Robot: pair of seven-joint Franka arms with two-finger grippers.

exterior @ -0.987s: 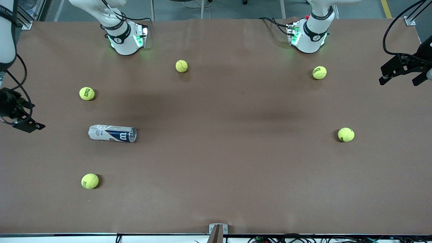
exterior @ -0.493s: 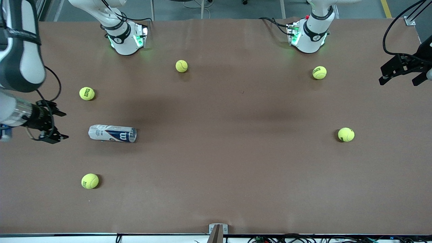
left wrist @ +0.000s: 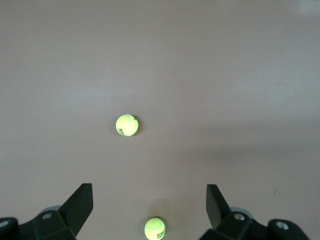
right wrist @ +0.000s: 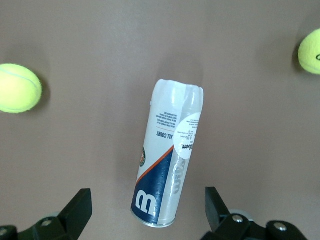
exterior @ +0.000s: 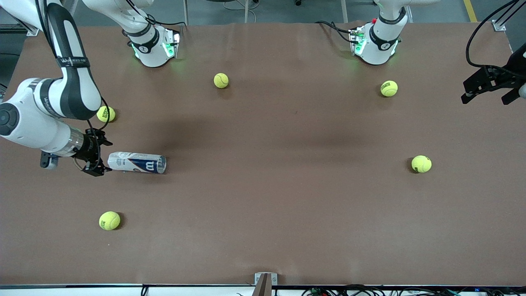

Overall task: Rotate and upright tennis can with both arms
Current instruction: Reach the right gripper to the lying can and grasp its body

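The tennis can [exterior: 137,162] lies on its side on the brown table [exterior: 263,197], toward the right arm's end. Its white end points to that end of the table and its navy "W" end points toward the middle. My right gripper [exterior: 102,157] hangs open in the air by the can's white end. In the right wrist view the can [right wrist: 170,155] lies on the table below my right gripper [right wrist: 147,200], and neither open finger touches it. My left gripper [exterior: 486,98] waits open over the table's edge at the left arm's end, and my left gripper [left wrist: 149,196] shows nothing between its fingers.
Several yellow-green tennis balls lie scattered. One ball [exterior: 106,114] is farther from the front camera than the can, and another ball [exterior: 109,220] is nearer. Others lie at mid-table [exterior: 221,80] and toward the left arm's end [exterior: 388,88] [exterior: 421,163]. Two balls [left wrist: 126,125] [left wrist: 155,228] lie below the left gripper.
The right arm has swung in from the table's end and brought its open gripper up to the can's white end. The can and the left arm have not moved.
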